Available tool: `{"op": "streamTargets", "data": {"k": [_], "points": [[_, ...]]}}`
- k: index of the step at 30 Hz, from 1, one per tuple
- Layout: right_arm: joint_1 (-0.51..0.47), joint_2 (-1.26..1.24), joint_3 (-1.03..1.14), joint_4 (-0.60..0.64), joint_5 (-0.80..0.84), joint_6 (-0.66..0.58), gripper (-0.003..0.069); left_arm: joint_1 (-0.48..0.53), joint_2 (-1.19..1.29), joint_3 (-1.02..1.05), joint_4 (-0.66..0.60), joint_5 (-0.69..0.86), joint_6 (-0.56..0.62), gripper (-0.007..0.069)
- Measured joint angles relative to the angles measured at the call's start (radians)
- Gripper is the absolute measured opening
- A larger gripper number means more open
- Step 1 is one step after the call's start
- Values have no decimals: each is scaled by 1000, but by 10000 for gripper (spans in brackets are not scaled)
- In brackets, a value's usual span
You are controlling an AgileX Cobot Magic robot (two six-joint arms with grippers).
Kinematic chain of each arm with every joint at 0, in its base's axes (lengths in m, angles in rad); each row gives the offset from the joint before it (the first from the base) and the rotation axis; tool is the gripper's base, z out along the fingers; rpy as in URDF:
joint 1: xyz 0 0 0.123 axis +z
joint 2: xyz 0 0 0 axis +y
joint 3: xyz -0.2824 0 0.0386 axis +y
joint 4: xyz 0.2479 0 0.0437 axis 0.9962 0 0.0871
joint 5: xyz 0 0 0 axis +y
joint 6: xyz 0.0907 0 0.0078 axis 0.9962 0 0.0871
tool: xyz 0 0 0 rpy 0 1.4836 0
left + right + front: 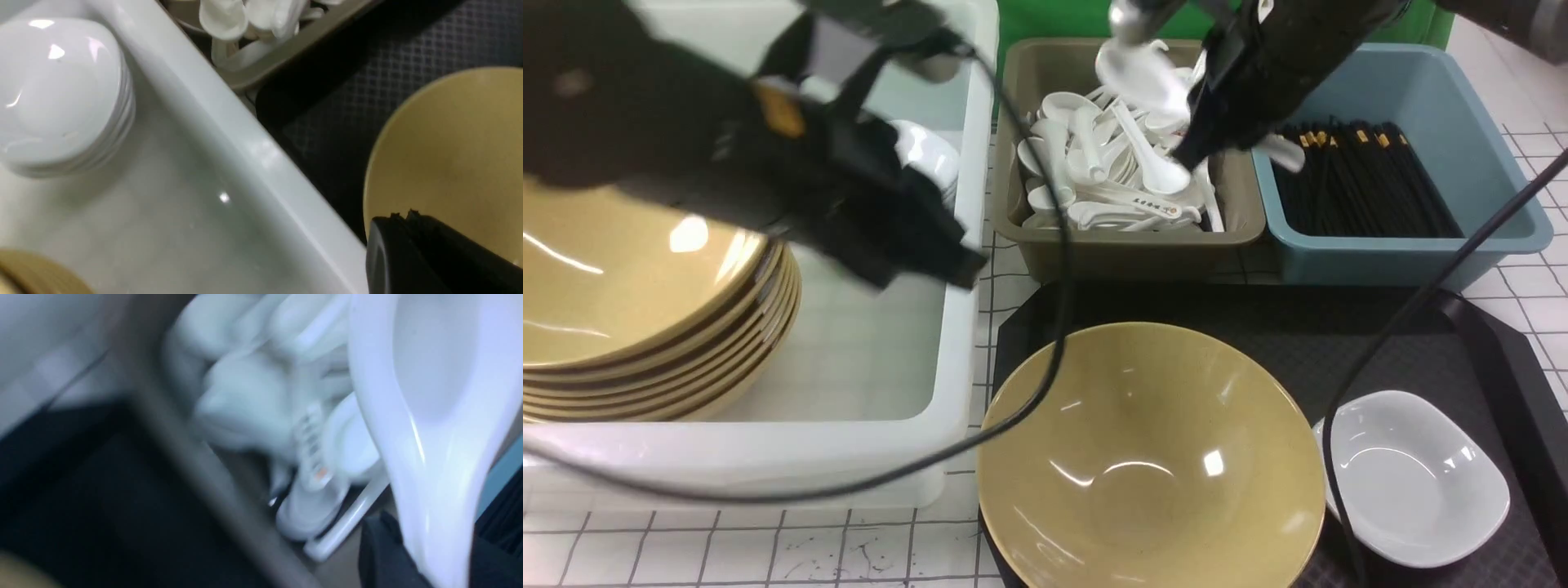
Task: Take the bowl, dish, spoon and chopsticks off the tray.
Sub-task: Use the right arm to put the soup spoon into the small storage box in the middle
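At the near edge of the counter, front view: the bowl and dish sit side by side on the tray. Farther back, the right gripper holds the spoon over the olive bin. Left wrist view: the left gripper is by the white tub; it is shut, holding nothing. Right wrist view: the spoon's handle is pinched.

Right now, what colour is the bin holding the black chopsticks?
Pale blue; the bin shows best in the front view.
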Motion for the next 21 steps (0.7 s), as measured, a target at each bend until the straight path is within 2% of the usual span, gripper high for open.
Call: {"op": "streamTargets", "data": {"k": [4, 10, 14, 16, 17, 18, 19, 21], "points": [[-32, 70, 0, 0, -166, 144, 156, 0, 90, -41, -59, -16, -3, -6], [-38, 164, -12, 0, -287, 225, 178, 0, 135, -44, -89, -16, -6, -6], [-38, 196, -68, 26, -239, 254, 369, 0, 142, -46, -93, 17, -6, -6], [-38, 193, -98, 35, -196, 252, 440, 0, 143, -57, -95, 41, -6, -3], [-38, 187, -143, 42, -114, 242, 503, 0, 147, -70, -98, 70, -6, 4], [-38, 185, -156, 43, -90, 237, 518, 0, 149, -80, -98, 80, -6, 10], [-38, 175, -205, 46, -9, 210, 561, 0, 156, -103, -99, 120, -5, 24], [-38, 155, -274, 48, 157, 139, 591, 0, 175, -154, -105, 179, 11, 61]]}}
